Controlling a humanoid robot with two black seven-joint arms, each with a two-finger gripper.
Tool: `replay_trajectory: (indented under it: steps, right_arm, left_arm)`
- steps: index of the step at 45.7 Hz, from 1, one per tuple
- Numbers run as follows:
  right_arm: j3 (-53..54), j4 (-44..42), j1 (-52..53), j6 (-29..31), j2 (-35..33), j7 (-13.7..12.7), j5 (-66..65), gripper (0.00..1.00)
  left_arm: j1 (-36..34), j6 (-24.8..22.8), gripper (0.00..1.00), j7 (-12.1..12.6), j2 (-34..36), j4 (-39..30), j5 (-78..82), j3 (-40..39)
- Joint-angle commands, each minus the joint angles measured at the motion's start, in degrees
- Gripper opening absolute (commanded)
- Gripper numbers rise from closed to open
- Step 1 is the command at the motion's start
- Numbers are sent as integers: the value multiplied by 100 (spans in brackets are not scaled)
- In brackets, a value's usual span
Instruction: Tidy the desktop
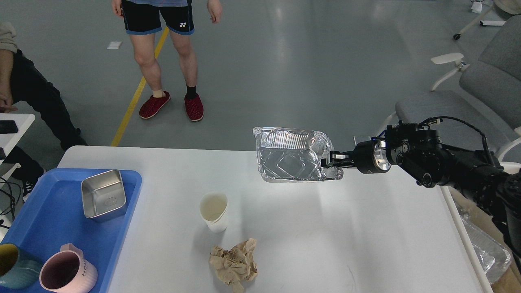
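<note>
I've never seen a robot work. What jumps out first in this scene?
A crinkled silver foil container held in the air over the white desktop, pinched at its right rim by the right gripper. Below it stand a white paper cup and crumpled brown paper; a blue plastic tray of dishes lies far left.

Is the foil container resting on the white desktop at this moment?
No, the foil container is held above the desktop by the right gripper, clamped on its rim.
</note>
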Motion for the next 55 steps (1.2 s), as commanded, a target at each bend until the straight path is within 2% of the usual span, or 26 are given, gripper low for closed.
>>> replay_trajectory:
  steps: [1,7,16,20,24,36,45,51,55]
  right_arm:
    - [0,-105,5,6,5,0,8,0]
    - [9,-141,23,-3,40,0,8,0]
    - [0,-141,49,-3,260,0,8,0]
    - [0,-141,76,-3,277,0,8,0]
    - [0,-149,93,-3,286,0,8,0]
    - [9,-158,146,-3,313,0,8,0]
    - [9,-158,137,-3,304,0,8,0]
    - [0,-150,146,-3,304,0,8,0]
    - [9,-150,137,-3,304,0,8,0]
  left_arm:
    - [-132,-15,88,12,-865,-3,905,0]
    - [-510,10,88,55,-1884,76,1960,70]
    - [-537,160,88,380,-3599,594,2523,140]
    - [-545,353,88,556,-4126,866,2848,482]
    - [-545,546,88,600,-4540,1060,2946,878]
    - [-440,1100,88,592,-5445,1948,2937,1213]
    - [-326,1460,85,592,-5595,2115,2919,1274]
    - [-247,1522,82,539,-5771,2194,2893,1274]
    - [-194,1549,75,530,-5797,2203,2902,1336]
